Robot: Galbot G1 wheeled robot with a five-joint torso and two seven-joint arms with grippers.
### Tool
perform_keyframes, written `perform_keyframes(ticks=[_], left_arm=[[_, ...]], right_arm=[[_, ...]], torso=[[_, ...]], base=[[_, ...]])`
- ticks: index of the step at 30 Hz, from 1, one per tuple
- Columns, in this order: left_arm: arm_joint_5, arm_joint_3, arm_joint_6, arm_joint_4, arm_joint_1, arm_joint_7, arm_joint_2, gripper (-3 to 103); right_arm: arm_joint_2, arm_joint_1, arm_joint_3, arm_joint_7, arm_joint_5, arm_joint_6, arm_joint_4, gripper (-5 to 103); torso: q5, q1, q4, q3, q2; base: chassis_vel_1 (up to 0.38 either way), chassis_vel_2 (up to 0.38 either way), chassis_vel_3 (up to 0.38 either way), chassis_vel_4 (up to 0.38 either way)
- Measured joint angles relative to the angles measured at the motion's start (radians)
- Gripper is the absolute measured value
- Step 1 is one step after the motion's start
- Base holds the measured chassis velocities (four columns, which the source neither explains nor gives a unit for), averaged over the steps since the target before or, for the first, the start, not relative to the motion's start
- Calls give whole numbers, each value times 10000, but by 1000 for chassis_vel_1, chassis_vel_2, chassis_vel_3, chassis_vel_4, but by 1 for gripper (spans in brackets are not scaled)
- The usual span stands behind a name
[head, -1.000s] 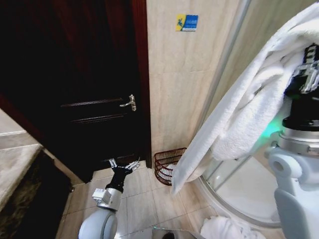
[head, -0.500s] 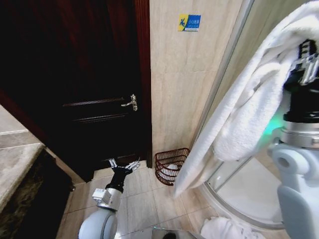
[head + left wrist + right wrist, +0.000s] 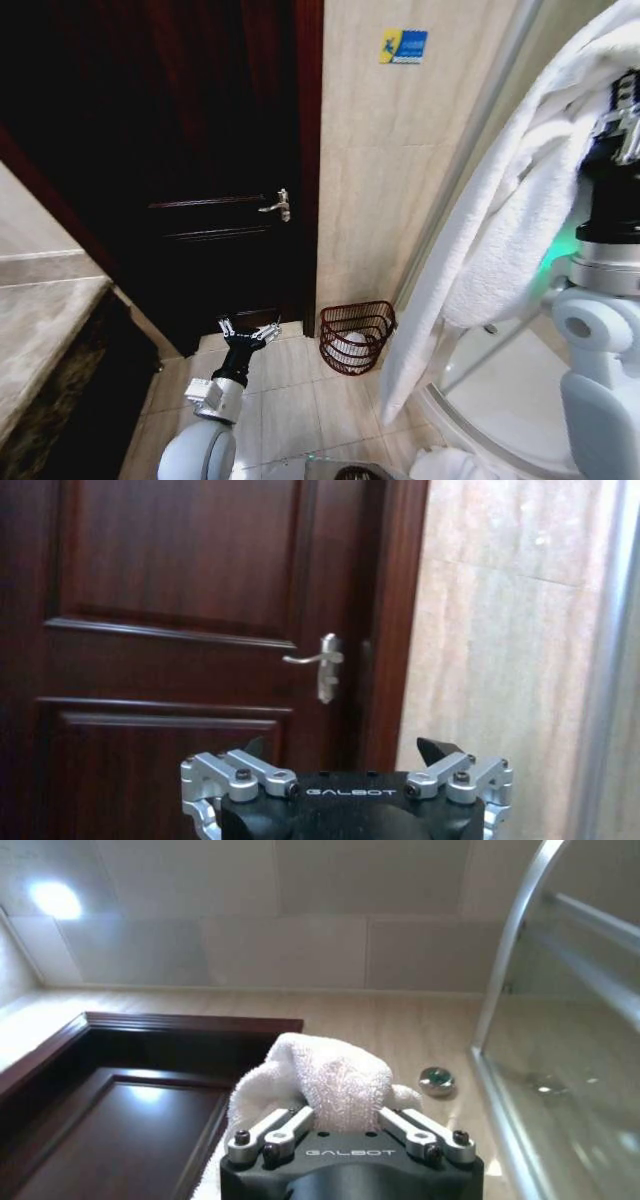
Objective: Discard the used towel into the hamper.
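A large white towel (image 3: 505, 210) hangs from my right gripper (image 3: 625, 105), raised high at the right of the head view; its lower corner dangles just right of the hamper. In the right wrist view the right gripper (image 3: 340, 1121) is shut on a fold of the towel (image 3: 325, 1080). The hamper (image 3: 357, 337), a small dark reddish-brown wire basket with something white inside, stands on the tiled floor against the beige wall. My left gripper (image 3: 248, 333) hangs low before the door, open and holding nothing; its fingertips (image 3: 437, 748) show spread in the left wrist view.
A dark wooden door (image 3: 190, 170) with a metal handle (image 3: 277, 206) fills the left. A curved glass shower enclosure (image 3: 500, 400) stands at the right, with more white cloth (image 3: 450, 465) on the floor. A stone counter (image 3: 40, 330) lies at far left.
The whole head view has shifted: door, wall sign and hamper now sit further right, so the camera moved. The towel stays gripped high in the right gripper.
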Motion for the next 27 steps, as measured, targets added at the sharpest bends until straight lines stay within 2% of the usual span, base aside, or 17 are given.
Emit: perform_keyframes(ticks=[6,9,15,22,27], left_arm=[[1,-2,0,0,1,0,0,100],[0,0,0,0,0,0,0,100],[0,0,0,0,1,0,0,100],[1,0,0,0,1,0,0,100],[1,0,0,0,2,0,0,100]], right_arm=[[-148,156,172,-109,92,-5,-90,11],[-379,838,165,-337,403,8,-546,11],[-231,1605,-67,-491,449,-127,-959,11],[7,1410,-95,-590,399,-154,-1000,11],[-67,1353,-37,-600,590,-153,-913,11]], torso=[[-2,0,6,1,0],[-1,0,-3,0,0],[-2,0,0,0,0],[5,-1,-1,0,0],[0,-2,0,0,2]], base=[[73,77,75,71],[0,0,0,0],[0,0,0,0],[-38,47,32,-36],[-109,132,122,-127]])
